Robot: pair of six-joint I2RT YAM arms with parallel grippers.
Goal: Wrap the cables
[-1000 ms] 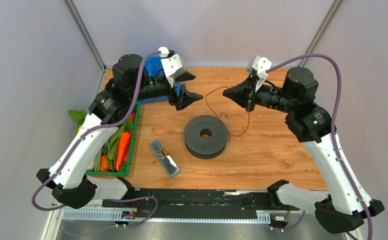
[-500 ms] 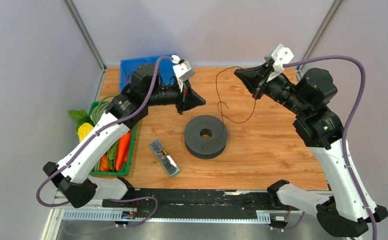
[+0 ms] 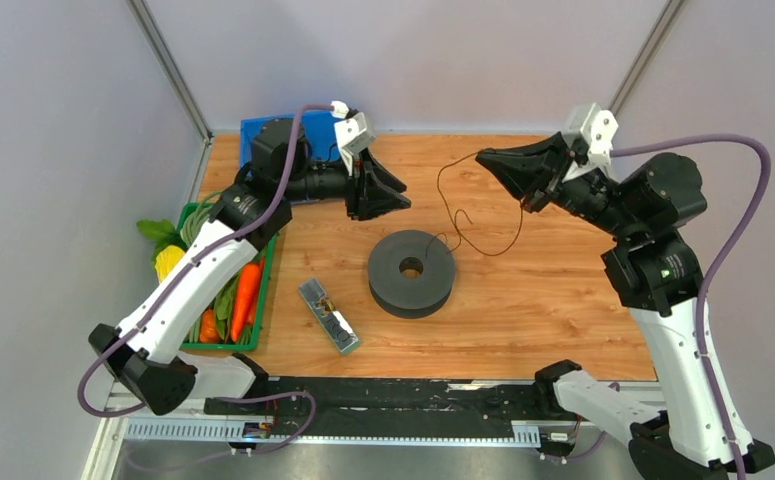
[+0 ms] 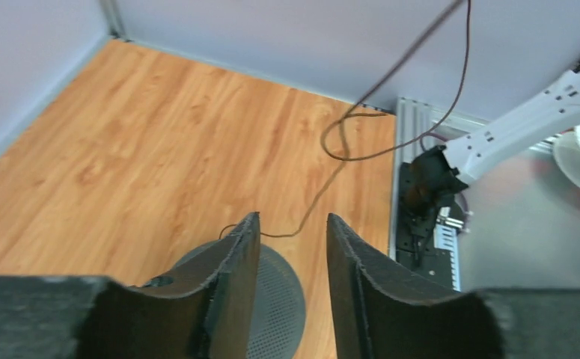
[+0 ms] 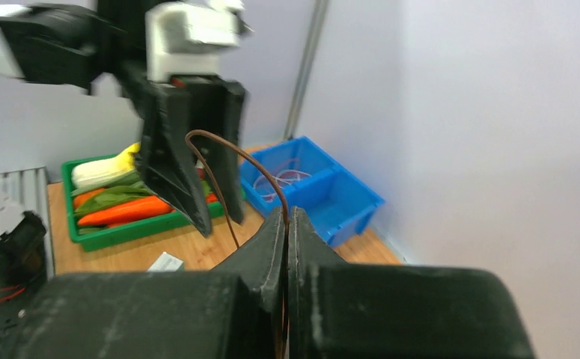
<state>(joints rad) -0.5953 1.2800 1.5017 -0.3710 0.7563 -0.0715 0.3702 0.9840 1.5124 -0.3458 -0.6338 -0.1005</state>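
A thin dark cable (image 3: 438, 186) hangs loose from my right gripper, and a black spool (image 3: 411, 273) lies flat at mid-table. The right gripper is shut on the cable and holds it in the air, right of and behind the spool; the wire curls out of its closed jaws in the right wrist view (image 5: 227, 146). My left gripper (image 3: 401, 198) is open and empty, hovering left of and behind the spool. In the left wrist view its fingers (image 4: 292, 224) frame the spool (image 4: 275, 299), with the cable (image 4: 391, 75) hanging beyond them.
A green tray (image 3: 263, 300) of carrots and greens sits at the table's left edge, with a blue bin (image 3: 313, 128) behind it. A small clear packet (image 3: 328, 315) lies left of the spool. Grey walls enclose the table at the back and sides.
My right gripper has risen and pulled back to the right with the cable, carrying the loose wire along in the air. My left gripper has shifted slightly and is opening again after closing.
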